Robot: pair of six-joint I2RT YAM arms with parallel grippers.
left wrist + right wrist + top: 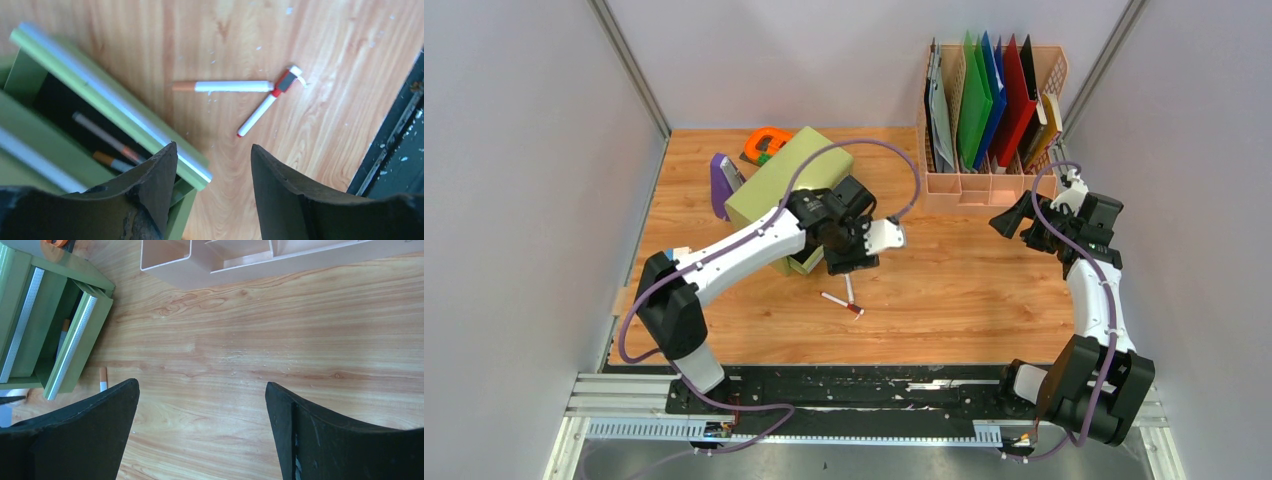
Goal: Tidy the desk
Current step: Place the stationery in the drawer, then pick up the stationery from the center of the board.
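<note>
hanging over the left middle of the desk (964, 290), the left claw (212, 147) has its fingers apart and nothing is between them. it points down by the open drawer (107, 107) of a green chest (784, 175). two pens (102, 134) lie inside the drawer. on the wood just past the claw lie an orange-tip pen (227, 86) and a red-cap pen (257, 114), meeting at one end like a v. the right claw (201, 385) is wide apart too, holding nothing, at the right of the top view near a peach rack (994, 185) full of folders (984, 100). the desk fills the middle of the top view, with a black rail (854, 390) along its bottom edge. a purple stapler (722, 185) and orange tape (767, 143) sit behind the chest in the upper left.
</note>
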